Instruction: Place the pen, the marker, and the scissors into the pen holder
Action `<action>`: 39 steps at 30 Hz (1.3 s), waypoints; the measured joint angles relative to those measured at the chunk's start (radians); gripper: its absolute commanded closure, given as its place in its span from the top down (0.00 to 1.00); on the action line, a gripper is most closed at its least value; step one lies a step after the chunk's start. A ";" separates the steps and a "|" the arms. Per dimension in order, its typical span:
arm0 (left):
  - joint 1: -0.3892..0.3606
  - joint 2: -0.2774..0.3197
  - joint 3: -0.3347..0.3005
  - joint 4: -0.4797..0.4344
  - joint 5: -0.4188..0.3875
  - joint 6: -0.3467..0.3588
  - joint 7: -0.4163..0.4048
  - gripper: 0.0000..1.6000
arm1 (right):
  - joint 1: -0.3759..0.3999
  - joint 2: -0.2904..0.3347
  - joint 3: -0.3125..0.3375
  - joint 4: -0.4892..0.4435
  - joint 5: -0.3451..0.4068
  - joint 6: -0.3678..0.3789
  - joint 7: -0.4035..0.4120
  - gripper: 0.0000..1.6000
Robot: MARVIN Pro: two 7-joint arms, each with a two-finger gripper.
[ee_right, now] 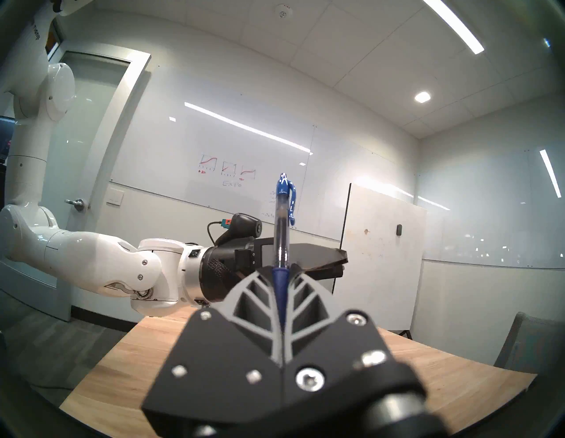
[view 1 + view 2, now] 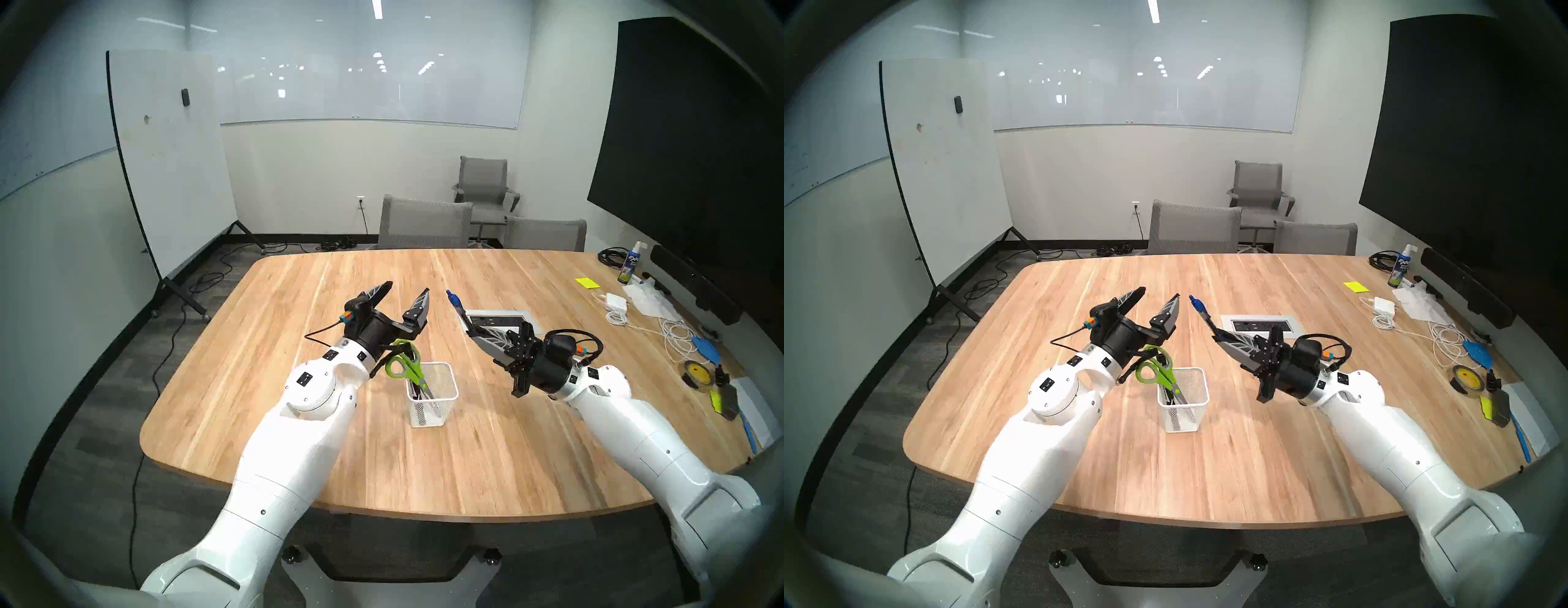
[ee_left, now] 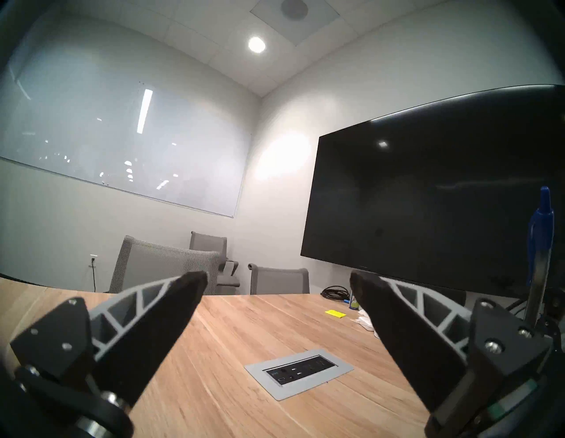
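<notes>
While my right claw (image 2: 470,329) is clenched on the slim blue ballpoint pen (image 2: 457,306), the pen sticks out past its fingertips, slanting up over the wooden desk (image 2: 488,446), with the blue clip end uppermost. My left claw (image 2: 404,298) is released, its two black fingers (image 3: 171,309) spread wide with nothing between them, raised above the desk and just beside the pen's top end. Below that left wrist stands the small square white wire-mesh pen holder (image 2: 432,395). The scissors with lime-green loop handles (image 2: 403,365) sit in it blades down, handles leaning out toward the left arm. A dark barrel shows inside the mesh, but I cannot tell whether it is the marker.
</notes>
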 measured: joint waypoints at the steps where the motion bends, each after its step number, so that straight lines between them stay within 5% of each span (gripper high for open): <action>1: -0.001 0.000 0.001 0.001 0.000 -0.001 -0.002 1.00 | 0.000 0.000 0.000 0.000 0.000 0.000 0.000 0.00; 39: -0.045 0.010 -0.025 0.078 -0.095 -0.020 -0.183 1.00 | 0.001 0.000 -0.001 0.000 0.001 0.000 0.000 0.00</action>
